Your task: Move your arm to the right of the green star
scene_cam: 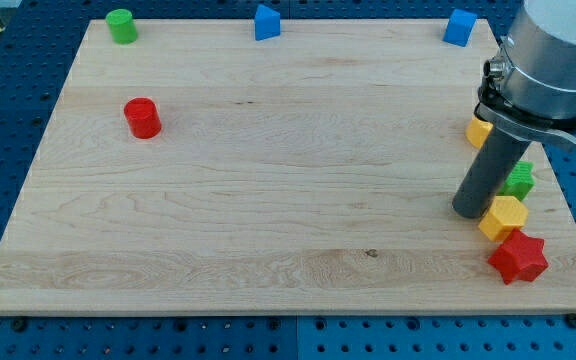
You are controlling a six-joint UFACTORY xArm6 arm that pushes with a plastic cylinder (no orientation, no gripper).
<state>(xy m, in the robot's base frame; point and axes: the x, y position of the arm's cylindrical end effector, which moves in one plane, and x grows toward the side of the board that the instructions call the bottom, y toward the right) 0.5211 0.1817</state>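
Note:
The green star [518, 179] lies near the view's right edge of the wooden board [268, 170], partly hidden behind my rod. My tip [468, 211] rests on the board just to the left of and slightly below the star, close to it. A yellow block [503, 217] lies right below the star, touching my rod's lower right side. A red star [518, 257] lies below that.
A second yellow block [479, 131] peeks out behind the rod above the star. A red cylinder [142, 117] is at the left. A green cylinder [121, 26], a blue triangular block [266, 22] and a blue block [459, 27] line the top edge.

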